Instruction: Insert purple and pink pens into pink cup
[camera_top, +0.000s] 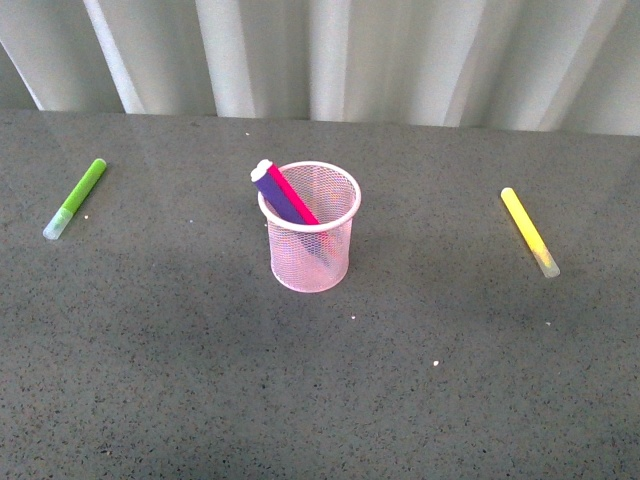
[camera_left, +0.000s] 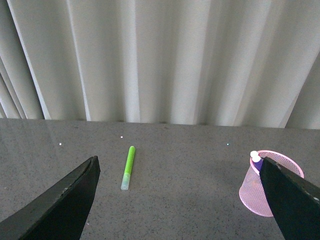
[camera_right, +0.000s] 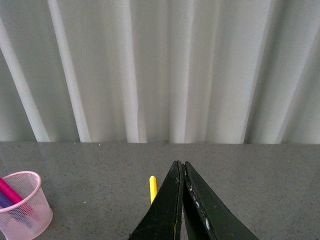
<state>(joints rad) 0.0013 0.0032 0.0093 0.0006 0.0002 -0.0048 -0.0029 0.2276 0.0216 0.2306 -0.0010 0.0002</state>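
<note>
The pink cup (camera_top: 310, 228) stands upright in the middle of the grey table. Inside it the purple pen (camera_top: 276, 194) and the pink pen (camera_top: 293, 195) lean toward the cup's left rim, tops poking out. No arm shows in the front view. In the left wrist view my left gripper (camera_left: 177, 172) is open and empty, held above the table; the pink cup (camera_left: 259, 192) with a pen tip (camera_left: 256, 156) sits beside one finger (camera_left: 287, 192). My right gripper (camera_right: 181, 165) is shut with nothing in it; the pink cup (camera_right: 24, 207) and pink pen (camera_right: 9, 190) lie off to one side.
A lime-green marker (camera_top: 75, 199) lies at the table's far left, also the green marker (camera_left: 128, 167) between the left fingers' view. A yellow marker (camera_top: 529, 232) lies at the right; its tip (camera_right: 153, 187) shows beside the right fingers. A pale curtain (camera_top: 320, 55) hangs behind the table.
</note>
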